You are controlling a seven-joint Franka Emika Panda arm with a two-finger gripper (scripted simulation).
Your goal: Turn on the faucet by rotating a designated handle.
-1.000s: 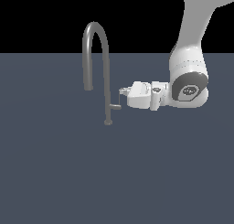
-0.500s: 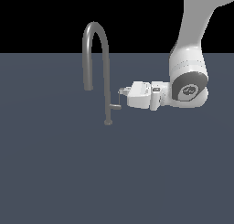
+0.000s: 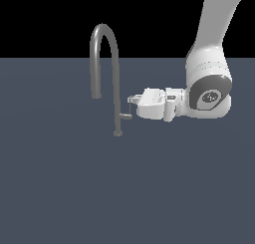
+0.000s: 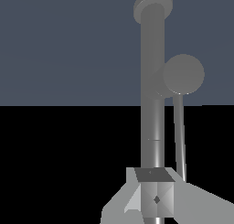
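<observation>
Now we see almost nothing changed over the last second: our gripper (image 3: 132, 103) still hovers at the handle (image 3: 126, 116) low on the faucet (image 3: 105, 73), its opening unclear, so turning seems not begun.

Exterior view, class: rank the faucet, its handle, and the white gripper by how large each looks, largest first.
1. The faucet, tallest of the three.
2. The gripper with its white body, clearly longer than the spout's arch is wide.
3. The handle, a short stub with a thin rod, clearly smallest.
</observation>
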